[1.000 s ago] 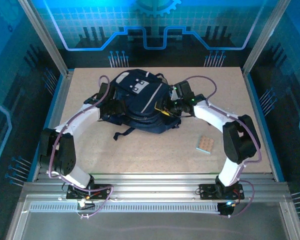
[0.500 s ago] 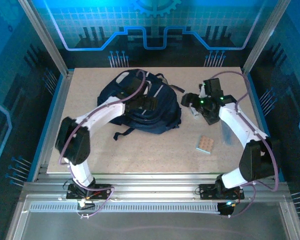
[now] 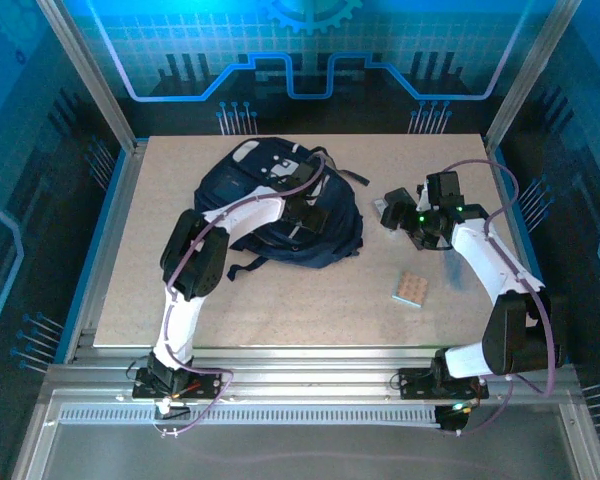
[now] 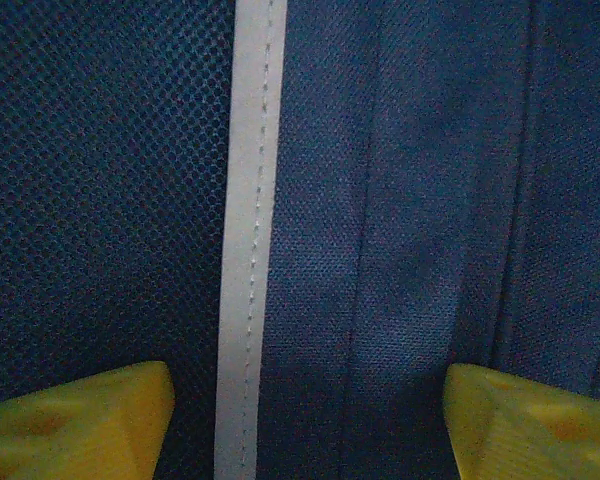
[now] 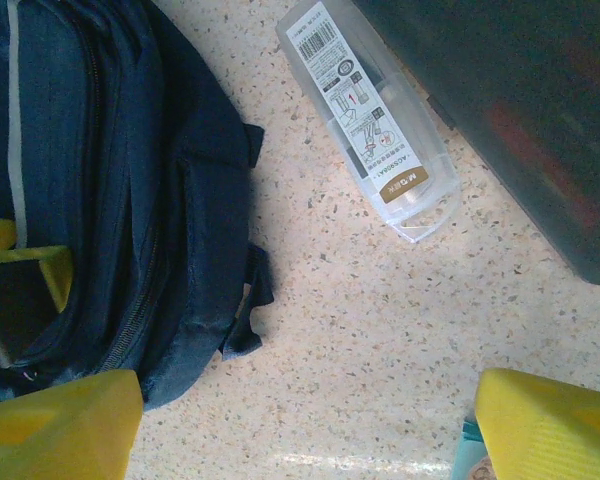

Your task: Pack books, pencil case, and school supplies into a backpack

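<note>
The navy backpack (image 3: 270,205) lies at the back left of the table, its fabric and a grey stripe (image 4: 248,230) close under my left gripper (image 4: 310,420). That gripper (image 3: 306,214) hovers open over the backpack's right half, holding nothing. My right gripper (image 3: 400,214) is open above bare table (image 5: 305,420), just right of the backpack (image 5: 110,200). A clear bar-shaped box with a printed label (image 5: 368,118) lies ahead of it. The tan dotted pad (image 3: 411,289) lies nearer the front. The books are hidden.
A dark flat shape (image 5: 520,130) lies beyond the clear box; I cannot tell what it is. A black strap (image 3: 245,265) trails from the backpack's front. A bit of yellow (image 5: 25,265) shows by the backpack's opening. Bare table (image 3: 310,310) lies in front.
My right gripper has drawn back out of the backpack to the right and opened. The left arm has swung across onto the backpack's right half.
</note>
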Available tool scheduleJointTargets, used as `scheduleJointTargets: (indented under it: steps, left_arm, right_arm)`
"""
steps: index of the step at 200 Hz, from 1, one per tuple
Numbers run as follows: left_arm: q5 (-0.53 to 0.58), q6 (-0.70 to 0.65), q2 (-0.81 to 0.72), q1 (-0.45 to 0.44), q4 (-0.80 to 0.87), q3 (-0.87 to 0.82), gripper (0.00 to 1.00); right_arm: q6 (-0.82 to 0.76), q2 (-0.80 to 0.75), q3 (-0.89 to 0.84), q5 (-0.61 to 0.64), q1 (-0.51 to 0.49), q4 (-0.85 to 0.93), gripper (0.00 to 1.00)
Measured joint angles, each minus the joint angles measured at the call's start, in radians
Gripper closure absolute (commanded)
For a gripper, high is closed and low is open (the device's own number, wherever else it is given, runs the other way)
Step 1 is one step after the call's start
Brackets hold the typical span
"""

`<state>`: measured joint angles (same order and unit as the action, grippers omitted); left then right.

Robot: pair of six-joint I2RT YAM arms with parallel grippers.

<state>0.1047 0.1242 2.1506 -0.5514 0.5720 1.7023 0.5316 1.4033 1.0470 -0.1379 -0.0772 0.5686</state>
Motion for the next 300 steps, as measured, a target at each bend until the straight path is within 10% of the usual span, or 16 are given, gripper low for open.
scheduleJointTargets:
  steps: [99, 155, 170, 192, 300]
  left_arm:
    - [-0.166, 0.068, -0.092, 0.011, -0.032, -0.093, 0.22]
    - [0.022, 0.042, 0.021, -0.034, 0.019, 0.009, 0.27]
    - [0.069, 0.039, 0.027, -0.045, 0.012, 0.008, 0.40]
    - [0.108, 0.035, 0.028, -0.051, 0.003, 0.008, 1.00]
    - [-0.229, 0.081, -0.163, 0.099, 0.024, -0.055, 1.00]
  right_arm:
    - [-0.002, 0.000, 0.000, -0.005, 0.040, -0.002, 0.13]
    - [-0.002, 0.000, 0.000, -0.004, 0.040, -0.005, 0.13]
    - [-0.008, 0.001, 0.000, 0.000, 0.041, -0.009, 0.12]
    - [-0.034, 0.039, 0.034, 0.039, 0.046, -0.003, 0.01]
    - [-0.415, 0.497, 0.373, 0.235, 0.061, 0.129, 0.00]
